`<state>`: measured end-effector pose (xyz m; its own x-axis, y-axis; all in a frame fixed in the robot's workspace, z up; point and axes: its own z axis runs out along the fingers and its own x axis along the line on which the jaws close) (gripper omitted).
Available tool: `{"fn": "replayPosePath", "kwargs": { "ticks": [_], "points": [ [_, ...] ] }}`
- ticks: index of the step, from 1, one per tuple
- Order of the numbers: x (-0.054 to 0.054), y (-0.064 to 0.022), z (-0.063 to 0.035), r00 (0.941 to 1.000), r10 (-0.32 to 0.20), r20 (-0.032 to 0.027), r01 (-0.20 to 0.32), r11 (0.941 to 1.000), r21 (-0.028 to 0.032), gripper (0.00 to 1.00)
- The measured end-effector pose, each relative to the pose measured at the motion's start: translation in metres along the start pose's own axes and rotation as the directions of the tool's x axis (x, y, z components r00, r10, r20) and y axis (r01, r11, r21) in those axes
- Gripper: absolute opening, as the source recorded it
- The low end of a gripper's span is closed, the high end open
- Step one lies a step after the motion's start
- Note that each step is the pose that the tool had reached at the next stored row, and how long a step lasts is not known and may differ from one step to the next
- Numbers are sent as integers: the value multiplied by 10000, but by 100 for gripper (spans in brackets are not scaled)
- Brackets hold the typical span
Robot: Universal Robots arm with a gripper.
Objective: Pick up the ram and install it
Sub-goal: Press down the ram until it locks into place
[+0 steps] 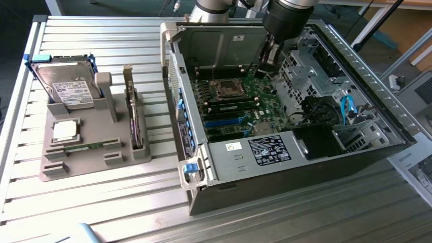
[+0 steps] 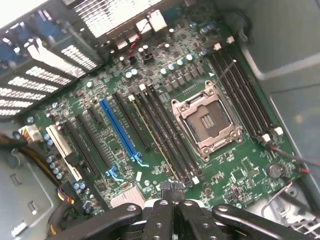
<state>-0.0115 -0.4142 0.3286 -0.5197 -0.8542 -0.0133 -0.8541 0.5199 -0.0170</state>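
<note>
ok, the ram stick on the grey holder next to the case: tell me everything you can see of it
The ram is a long, narrow, thin green circuit-board stick with small dark chips along it. It sits low in the grey holder, its ends caught between raised grey brackets, running across the exterior view from left to right, just in front of the square silver processor chip. Only the holder touches it. Flat or on edge, I cannot tell.
</note>
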Motion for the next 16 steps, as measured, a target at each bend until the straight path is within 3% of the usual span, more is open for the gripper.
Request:
{"fn": "replayPosePath", "kwargs": {
  "ticks": [3,7,9,13,16],
  "points": [
    [0,0,0,9983,575,-9,-575,9983,8,10],
    [0,0,0,9918,1279,-20,-1278,9918,18,10],
    [0,0,0,9828,1848,-29,-1848,9828,27,10],
    [0,0,0,9688,2478,-38,-2478,9688,38,10],
    [0,0,0,9532,3023,-45,-3022,9532,48,10]
  ]
}}
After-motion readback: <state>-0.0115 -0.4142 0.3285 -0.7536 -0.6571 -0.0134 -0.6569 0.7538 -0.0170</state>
